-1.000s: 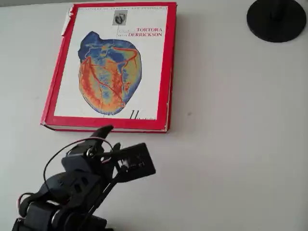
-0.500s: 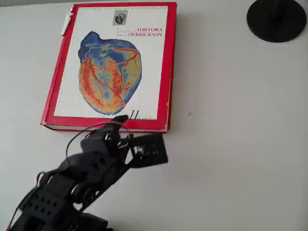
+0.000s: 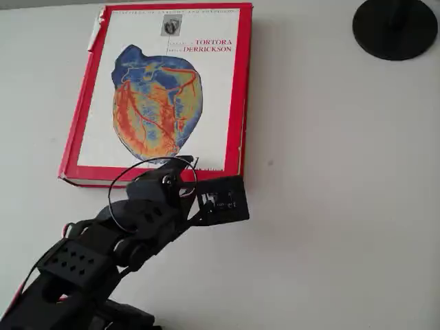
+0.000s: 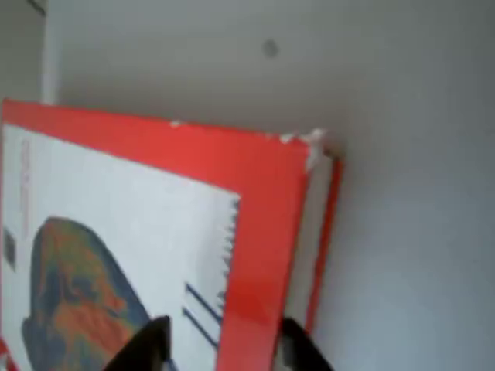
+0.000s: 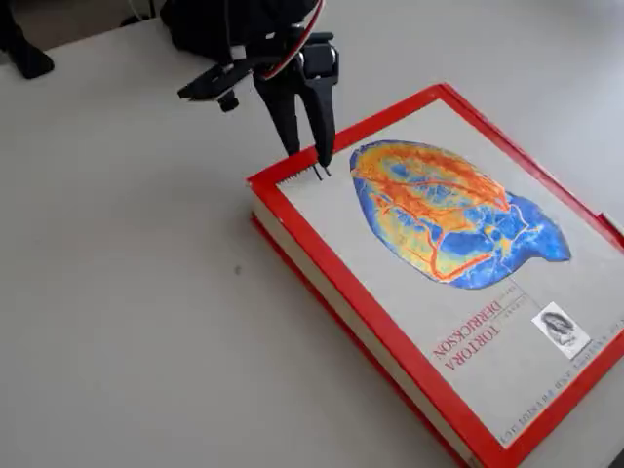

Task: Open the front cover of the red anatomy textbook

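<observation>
Red anatomy textbook (image 3: pixel 158 96) flat on table (image 3: pixel 330 206), front cover (image 5: pixel 439 244) closed, gripper (image 5: pixel 307 161) slightly parted, empty, at its corner

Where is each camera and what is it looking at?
Overhead view: sits above the table, looks down on the closed red anatomy textbook; the black arm reaches up from the bottom left.
Wrist view: rides on the arm, looks along the front cover to the book's corner; two dark jaw tips poke in at the bottom.
Fixed view: stands across the table, looks back at the gripper over the book's corner.
All three share the heart picture.
</observation>
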Available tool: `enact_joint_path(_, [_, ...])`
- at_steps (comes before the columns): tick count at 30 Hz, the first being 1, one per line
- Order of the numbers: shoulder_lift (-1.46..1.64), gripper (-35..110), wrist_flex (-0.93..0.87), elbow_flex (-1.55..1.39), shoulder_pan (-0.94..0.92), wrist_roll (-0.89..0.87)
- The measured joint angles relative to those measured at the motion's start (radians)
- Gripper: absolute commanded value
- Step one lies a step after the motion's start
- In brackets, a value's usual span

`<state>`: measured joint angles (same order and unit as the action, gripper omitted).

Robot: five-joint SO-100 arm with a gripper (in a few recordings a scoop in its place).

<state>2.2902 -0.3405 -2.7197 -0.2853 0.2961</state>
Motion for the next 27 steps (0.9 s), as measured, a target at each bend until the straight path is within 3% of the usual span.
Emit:
enact_joint_path(15, [0.121, 19, -0.244, 0.170, 0.023, 0.000])
enact_joint_path(27, [0.242, 19, -0.548, 0.456, 0.172, 0.011])
